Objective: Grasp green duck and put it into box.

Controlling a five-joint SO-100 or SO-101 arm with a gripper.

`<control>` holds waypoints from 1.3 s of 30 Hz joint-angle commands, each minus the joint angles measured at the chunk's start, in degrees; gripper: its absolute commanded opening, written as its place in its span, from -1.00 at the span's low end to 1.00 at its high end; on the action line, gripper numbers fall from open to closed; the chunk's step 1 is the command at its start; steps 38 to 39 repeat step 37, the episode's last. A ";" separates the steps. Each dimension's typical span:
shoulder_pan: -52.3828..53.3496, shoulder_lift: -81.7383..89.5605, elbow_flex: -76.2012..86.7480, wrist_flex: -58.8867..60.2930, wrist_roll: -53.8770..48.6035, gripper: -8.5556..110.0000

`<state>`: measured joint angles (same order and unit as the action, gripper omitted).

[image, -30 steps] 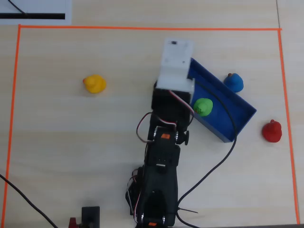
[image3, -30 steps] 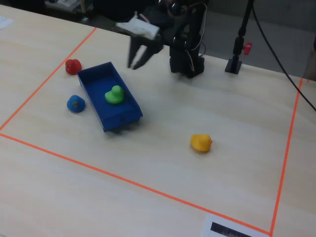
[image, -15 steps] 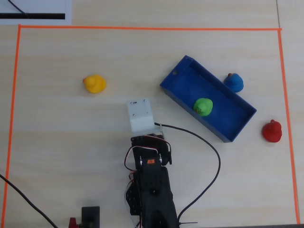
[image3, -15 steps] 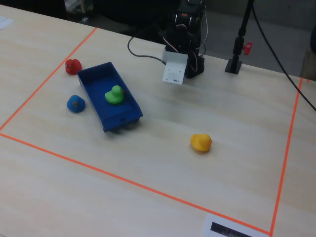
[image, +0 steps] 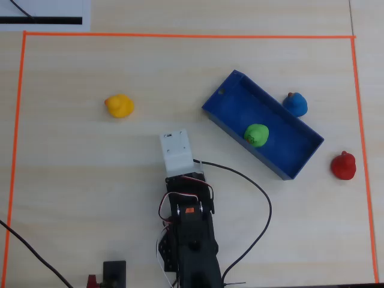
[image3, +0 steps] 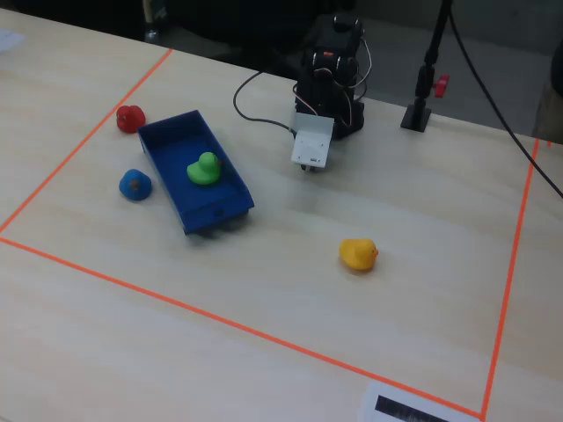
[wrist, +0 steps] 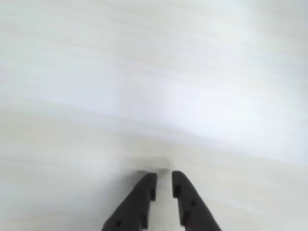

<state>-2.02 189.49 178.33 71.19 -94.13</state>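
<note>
Pale wooden table [image: 90,180], green duck [image: 257,134] inside box [image: 231,90], well apart from nearly closed, empty tool [wrist: 164,185].

Lighting: bright, even, diffuse; shadows faint. Wrist view: washed-out, blurred table [wrist: 154,72]. Overhead and fixed views: sharp, no marked edge distortion.

The green duck [image: 257,134] is seen inside the box [image: 231,90], resting on its floor near the middle, upright in the fixed view [image3: 204,170]. A small bright green rounded body with a darker mark on the head is shown. The box [image3: 171,126] is a dark blue, low-walled, open-topped rectangular tray, laid diagonally from 10 o'clock to 4 o'clock in the overhead view.
</note>
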 commanded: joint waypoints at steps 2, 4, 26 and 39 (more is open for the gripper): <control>-0.26 0.18 -0.09 4.31 -0.44 -0.85; -0.35 0.18 -0.09 5.71 0.35 -0.85; 0.62 0.26 -0.09 5.80 1.67 -0.84; 0.62 0.26 -0.09 5.80 1.67 -0.83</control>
